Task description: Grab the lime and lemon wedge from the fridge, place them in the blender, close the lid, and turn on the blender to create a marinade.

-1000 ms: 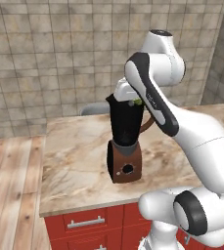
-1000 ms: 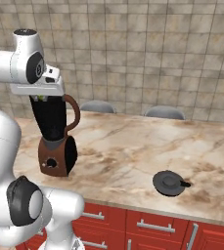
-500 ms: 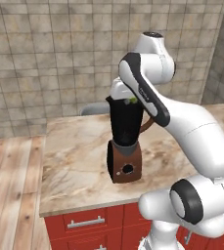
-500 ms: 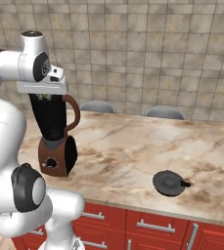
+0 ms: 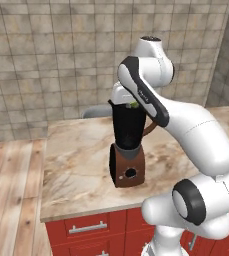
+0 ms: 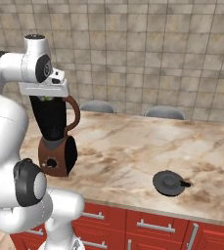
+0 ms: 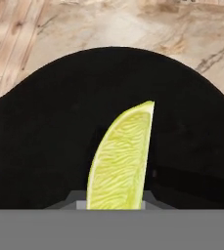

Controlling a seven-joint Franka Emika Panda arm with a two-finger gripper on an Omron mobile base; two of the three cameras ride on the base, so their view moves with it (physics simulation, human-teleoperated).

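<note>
Left base view: blender (image 5: 127,150) on marble counter (image 5: 81,170), hand directly above jug mouth | right base view: adds lid (image 6: 168,182) lying on counter, well apart from blender | hand view: lime wedge (image 7: 119,158) pinched in gripper (image 7: 116,197), upright between its jaws, over the black jug interior.

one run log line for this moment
phase: drop-off | gripper: shut on lime wedge | position: over open blender jug | lid: off, on counter
</note>
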